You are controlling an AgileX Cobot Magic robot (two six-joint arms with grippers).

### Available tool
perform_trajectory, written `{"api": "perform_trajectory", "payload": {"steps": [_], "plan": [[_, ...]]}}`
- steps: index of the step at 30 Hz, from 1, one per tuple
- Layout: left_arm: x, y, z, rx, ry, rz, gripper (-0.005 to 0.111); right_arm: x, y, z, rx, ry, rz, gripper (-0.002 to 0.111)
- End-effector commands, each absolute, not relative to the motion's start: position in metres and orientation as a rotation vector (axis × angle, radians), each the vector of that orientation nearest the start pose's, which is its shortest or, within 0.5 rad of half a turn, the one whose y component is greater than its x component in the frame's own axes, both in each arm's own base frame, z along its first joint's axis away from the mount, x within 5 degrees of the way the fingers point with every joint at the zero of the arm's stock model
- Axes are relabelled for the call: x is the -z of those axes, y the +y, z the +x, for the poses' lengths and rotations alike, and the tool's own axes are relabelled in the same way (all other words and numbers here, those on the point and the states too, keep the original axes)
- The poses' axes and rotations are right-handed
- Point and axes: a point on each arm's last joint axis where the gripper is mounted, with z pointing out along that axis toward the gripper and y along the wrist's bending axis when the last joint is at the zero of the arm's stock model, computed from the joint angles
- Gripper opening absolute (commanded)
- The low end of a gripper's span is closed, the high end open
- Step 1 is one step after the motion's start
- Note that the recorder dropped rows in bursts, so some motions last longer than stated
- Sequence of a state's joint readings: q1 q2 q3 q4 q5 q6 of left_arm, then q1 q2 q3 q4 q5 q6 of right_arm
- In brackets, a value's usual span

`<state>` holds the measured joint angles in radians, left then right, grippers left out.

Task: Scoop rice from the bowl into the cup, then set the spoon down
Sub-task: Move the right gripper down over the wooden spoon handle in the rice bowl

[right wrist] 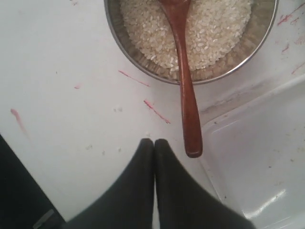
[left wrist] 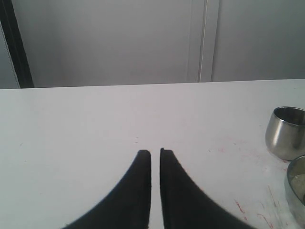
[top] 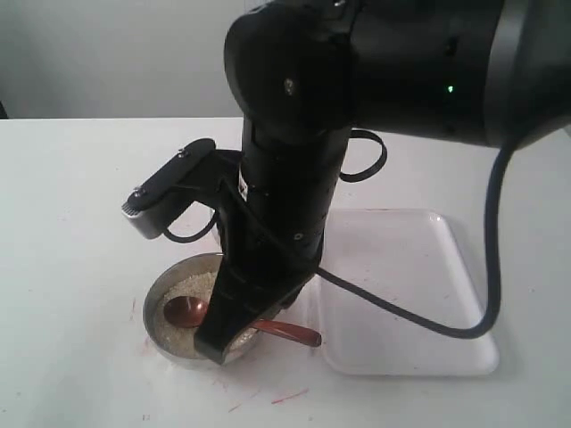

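Over on the exterior cam: right arm (top: 285, 205) hangs over the bowl (top: 157, 308) and blocks a lot of it. Spoon (top: 187, 310) lies w/ its scoop on the rice (top: 198, 285), handle poking out over the rim toward the clear tray (top: 428, 267) on the white table (top: 71, 223).

Left wrist cam: left gripper (left wrist: 155, 152) jaws all but closed, thin slit btwn them, nothing held. Cup (left wrist: 285, 131) stands upright just beside the bowl, well apart from the jaws.

Right wrist cam: right gripper (right wrist: 154, 141) jaws pressed fully together, empty. Spoon handle end sits just beside the tips, not touching afaict. Red smudges (right wrist: 155, 110) on the table near the bowl.
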<state>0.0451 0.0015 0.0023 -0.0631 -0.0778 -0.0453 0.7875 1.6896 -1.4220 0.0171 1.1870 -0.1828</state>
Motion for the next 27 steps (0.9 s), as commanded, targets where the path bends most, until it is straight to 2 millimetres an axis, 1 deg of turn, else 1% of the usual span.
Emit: {"api": "perform_trajectory", "payload": {"steps": [1,2,4,5,6,8,9,11,13,15,21,24,27], "plan": [[-0.221,0.003,0.055,0.056,1.397,-0.116,0.014,-0.288,0.243,0.241,-0.101,2.615,-1.327,0.000],[-0.221,0.003,0.055,0.056,1.397,-0.116,0.014,-0.288,0.243,0.241,-0.101,2.613,-1.330,0.000],[-0.221,0.003,0.055,0.056,1.397,-0.116,0.014,-0.288,0.243,0.241,-0.094,2.606,-1.336,0.007],[-0.221,0.003,0.055,0.056,1.397,-0.116,0.014,-0.289,0.243,0.242,-0.095,2.598,-1.333,0.017],[-0.221,0.003,0.055,0.056,1.397,-0.116,0.014,-0.289,0.243,0.242,-0.095,2.596,-1.332,0.024],[-0.221,0.003,0.055,0.056,1.397,-0.116,0.014,-0.288,0.244,0.242,-0.097,2.591,-1.334,0.047],[-0.221,0.003,0.055,0.056,1.397,-0.116,0.014,-0.287,0.244,0.243,-0.094,2.585,-1.351,0.050],[-0.221,0.003,0.055,0.056,1.397,-0.116,0.014,-0.285,0.245,0.244,-0.087,2.580,-1.372,0.051],[-0.221,0.003,0.055,0.056,1.397,-0.116,0.014,-0.276,0.248,0.246,-0.073,2.597,-1.390,0.051],[-0.221,0.003,0.055,0.056,1.397,-0.116,0.014,-0.266,0.250,0.250,-0.045,2.596,-1.446,0.051],[-0.221,0.003,0.055,0.056,1.397,-0.116,0.014,-0.246,0.251,0.259,0.072,2.608,-1.510,0.051],[-0.221,0.003,0.055,0.056,1.397,-0.116,0.014,-0.236,0.252,0.261,0.092,2.630,-1.542,0.051],[-0.221,0.003,0.055,0.056,1.397,-0.116,0.014,-0.232,0.253,0.263,0.102,2.612,-1.586,0.051]]}}
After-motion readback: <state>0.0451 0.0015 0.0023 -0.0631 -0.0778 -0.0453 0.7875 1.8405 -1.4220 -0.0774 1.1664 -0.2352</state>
